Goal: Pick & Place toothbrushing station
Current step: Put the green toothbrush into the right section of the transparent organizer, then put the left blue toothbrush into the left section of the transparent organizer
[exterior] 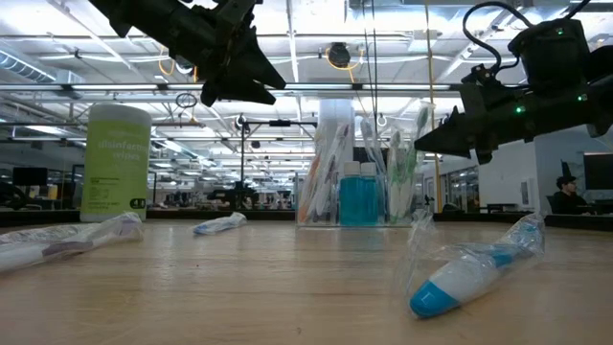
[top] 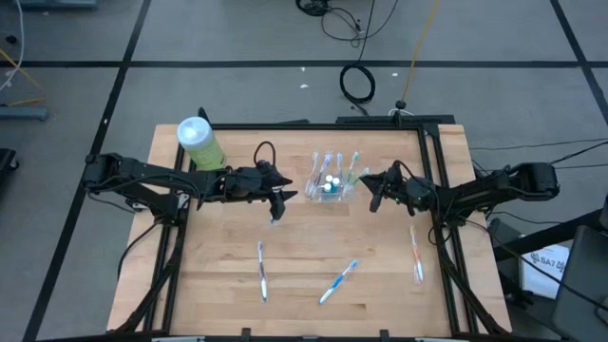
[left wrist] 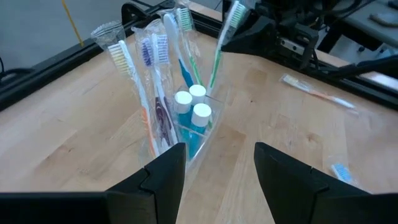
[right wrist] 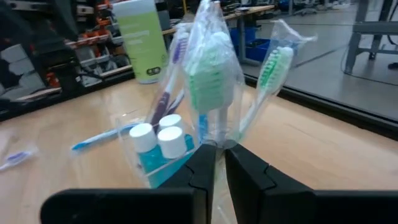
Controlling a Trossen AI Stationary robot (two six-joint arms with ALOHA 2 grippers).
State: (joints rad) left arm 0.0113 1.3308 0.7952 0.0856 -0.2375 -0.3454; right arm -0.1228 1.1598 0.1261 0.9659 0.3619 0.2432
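The clear cup (top: pixel 330 188) stands at the table's middle back, holding several wrapped toothbrushes and three teal, white-capped tubes (left wrist: pixel 191 104). My right gripper (top: pixel 372 186) is just right of the cup, level, shut on a wrapped green toothbrush (right wrist: pixel 211 81) that stands head up at the cup's right side. My left gripper (left wrist: pixel 217 174) hovers open just left of the cup (left wrist: pixel 196 140), touching nothing. Four more wrapped toothbrushes lie flat on the table: one near the left (top: pixel 262 271), a blue one in the middle (top: pixel 338 281), one on the right (top: pixel 416 255) and one under my left gripper. My right gripper pinches the green toothbrush's wrapped handle just below the head (right wrist: pixel 215 132) between its two fingertips. The fingers come level from the table's right, across the handle. The brush stands nearly upright, head up; its lower end reaches down into the cup (left wrist: pixel 211 78).
A large green canister with a white lid (top: pixel 200 142) stands at the back left, behind my left arm. A black frame runs along the table's edges (top: pixel 432 171). Bare wood lies between the loose toothbrushes near the front edge.
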